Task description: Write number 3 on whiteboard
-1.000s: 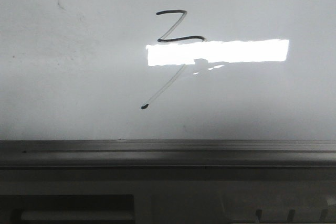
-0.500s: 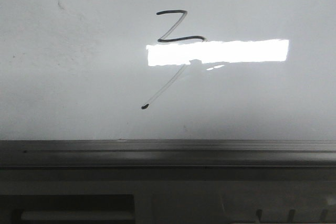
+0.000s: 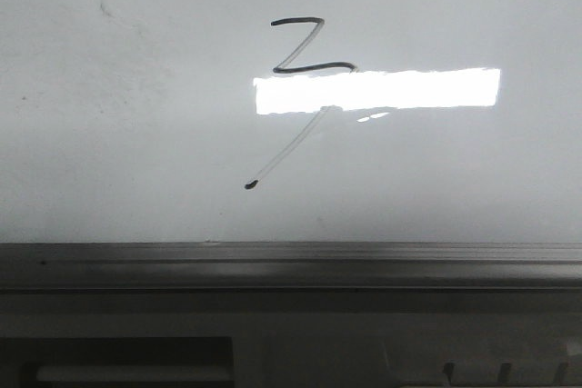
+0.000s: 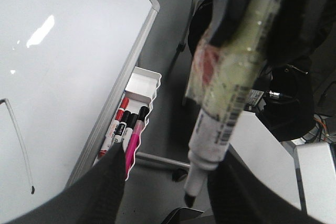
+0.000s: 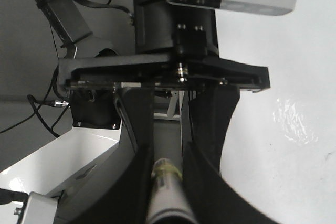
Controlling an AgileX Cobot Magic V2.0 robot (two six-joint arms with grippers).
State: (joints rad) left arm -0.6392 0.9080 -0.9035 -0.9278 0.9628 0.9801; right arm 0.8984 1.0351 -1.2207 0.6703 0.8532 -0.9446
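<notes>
Number 3 [image 3: 293, 70]: drawn in thin black marker on the upper middle of the whiteboard, with an angular zigzag top and a long faint slanting tail that ends in a small dark dot toward the lower left.
Glare [image 3: 377, 90]: a bright rectangular patch of light lies across the figure, just under its zigzag top, hiding where the tail begins.
Whiteboard [image 3: 109, 134]: pale, glossy and flat; a faint scuff [image 3: 105, 9] sits near its upper left, well apart from the writing.
Edge rail [image 3: 291, 256]: a grey metal strip runs along the board's near side.
Pen tray [image 4: 137, 109]: a white holder fixed beside the board's edge, with red, black and pink markers lying in it.
Marker [image 4: 223, 114]: uncapped, dark tip bare, off the board.
Right gripper [image 5: 167, 163]: fingers clenched around the marker's barrel.
Left gripper [image 4: 168, 190]: only its dark fingers show at the frame's edge, spread apart, the marker seen in the gap between them.
</notes>
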